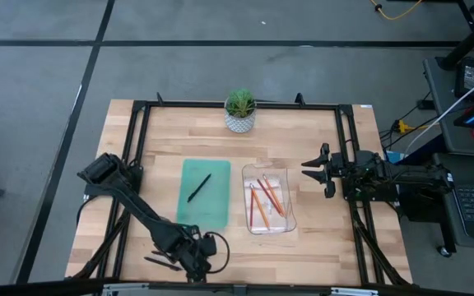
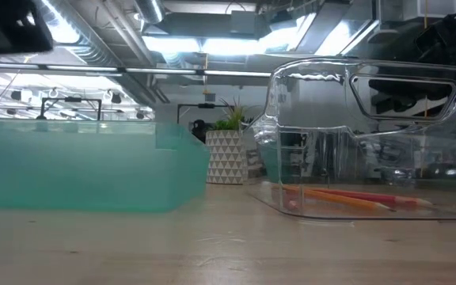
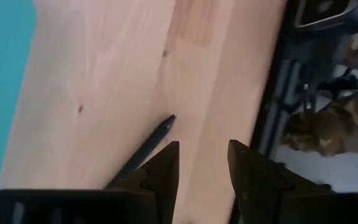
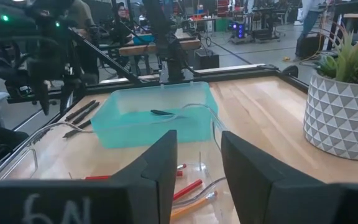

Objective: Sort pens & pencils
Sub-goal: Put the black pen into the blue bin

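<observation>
Three black pens (image 1: 160,263) lie flat on the wood near the table's near edge, and they also show in the right wrist view as pens (image 4: 81,112). My left gripper (image 1: 171,261) (image 3: 201,158) is open right over them; one pen (image 3: 146,148) lies beside the outer side of one finger, outside the gap. A fourth pen (image 1: 198,187) (image 4: 163,113) rests in the teal tray (image 1: 189,210). Four orange and red pencils (image 1: 266,197) (image 2: 347,198) lie in the clear tray (image 1: 285,224). My right gripper (image 1: 313,168) (image 4: 197,155) waits open to the right of the clear tray. My left gripper has one finger (image 3: 163,171) right next to the pen's tip end (image 3: 160,129), which lies flat on the table. I cannot tell whether the finger touches the pen.
A potted plant (image 1: 239,111) (image 4: 344,99) stands at the far edge, behind the two trays. A black metal frame (image 1: 237,104) borders the table. Bare wood lies near the trays and to the right of the clear tray.
</observation>
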